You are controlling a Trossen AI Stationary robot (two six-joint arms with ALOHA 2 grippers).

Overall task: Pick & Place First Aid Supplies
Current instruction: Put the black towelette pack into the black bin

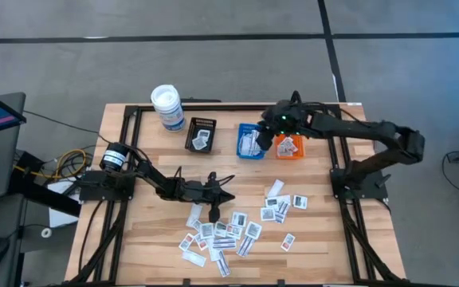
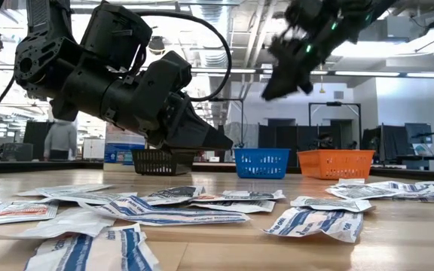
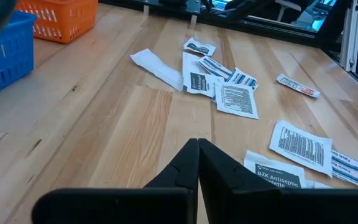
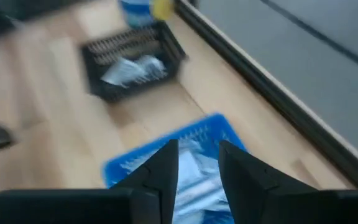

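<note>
Many small white first aid packets [image 1: 221,235] lie scattered flat on the near middle of the wooden table, with a smaller group [image 1: 281,206] to their right. My left gripper [image 1: 228,191] is shut and hovers low and nearly level just at the far side of the pile, holding nothing; its tips [image 3: 197,143] meet above bare wood. My right gripper [image 1: 265,142] hangs above the blue tray [image 1: 245,127], slanting down. Its fingers [image 4: 197,152] stand apart with nothing between them. White packets [image 4: 194,180] lie in the tray below.
A black tray [image 1: 204,123] with packets stands left of the blue one, and an orange tray [image 1: 293,155] with packets stands right of it. A white canister with a blue label [image 1: 167,108] stands at the far left. The table frame's black rails run along the edges.
</note>
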